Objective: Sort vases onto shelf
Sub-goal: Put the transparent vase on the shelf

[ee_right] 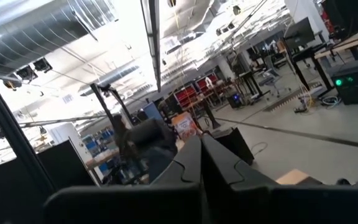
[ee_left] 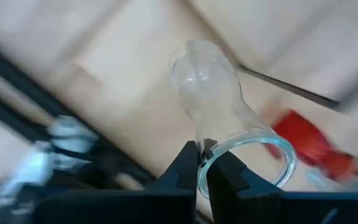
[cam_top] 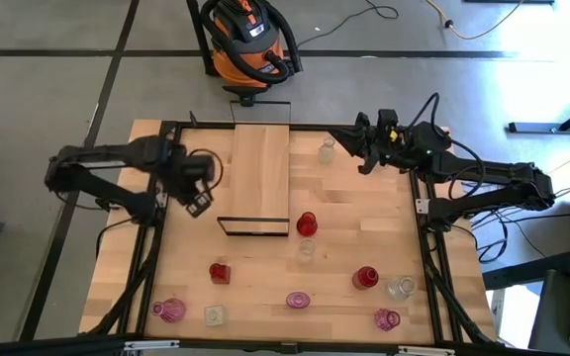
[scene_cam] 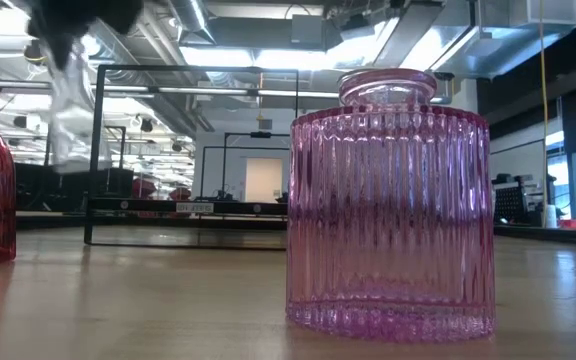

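Fingers of our left gripper [ee_left: 202, 163] pinch the rim of a clear vase [ee_left: 213, 102], held above the bench beside the shelf [cam_top: 261, 168]; thin, slippery glass, fragile.

Right gripper [ee_right: 201, 152]: fingers closed, empty.

No text, label, brand, number or sign can be read anywhere; a pale strip on the black-framed light-wood shelf [scene_cam: 193, 207] is illegible.

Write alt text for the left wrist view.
The left gripper has its fingers pinched on the rim of a clear glass vase, which it holds above the wooden tabletop. A blurred red vase lies beyond it.
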You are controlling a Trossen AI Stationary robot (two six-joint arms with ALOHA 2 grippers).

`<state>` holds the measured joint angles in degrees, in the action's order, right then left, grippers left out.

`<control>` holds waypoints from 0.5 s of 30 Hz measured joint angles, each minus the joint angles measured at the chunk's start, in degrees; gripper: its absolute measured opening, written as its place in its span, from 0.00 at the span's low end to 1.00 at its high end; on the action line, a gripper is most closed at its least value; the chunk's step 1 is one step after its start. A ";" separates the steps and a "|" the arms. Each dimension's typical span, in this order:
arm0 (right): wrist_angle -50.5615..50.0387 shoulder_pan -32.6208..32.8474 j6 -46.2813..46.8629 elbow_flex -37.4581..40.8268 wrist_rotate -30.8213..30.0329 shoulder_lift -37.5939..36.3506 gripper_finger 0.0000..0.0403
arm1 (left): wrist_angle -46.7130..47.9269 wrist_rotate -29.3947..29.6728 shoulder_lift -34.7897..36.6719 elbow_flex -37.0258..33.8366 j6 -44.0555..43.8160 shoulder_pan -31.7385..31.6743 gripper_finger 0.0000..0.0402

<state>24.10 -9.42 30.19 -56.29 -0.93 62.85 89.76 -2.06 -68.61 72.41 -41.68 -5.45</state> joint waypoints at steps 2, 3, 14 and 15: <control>0.03 0.01 0.98 0.00 0.02 0.00 0.00 | 0.80 1.19 -1.72 0.09 4.40 -3.26 0.02; 0.00 0.01 1.28 0.00 0.03 -0.06 0.00 | 0.64 1.71 -2.82 0.48 6.85 -4.64 0.02; 0.10 0.01 1.40 0.00 -0.05 -0.44 0.00 | 0.15 8.52 -18.63 22.20 26.03 -12.92 0.02; 0.07 0.01 1.32 0.00 -0.05 -0.44 0.00 | 0.17 8.13 -20.35 24.06 27.17 -12.76 0.02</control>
<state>24.16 -9.41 31.51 -56.29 -0.98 62.41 89.93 6.07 -88.96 96.47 -14.51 -18.21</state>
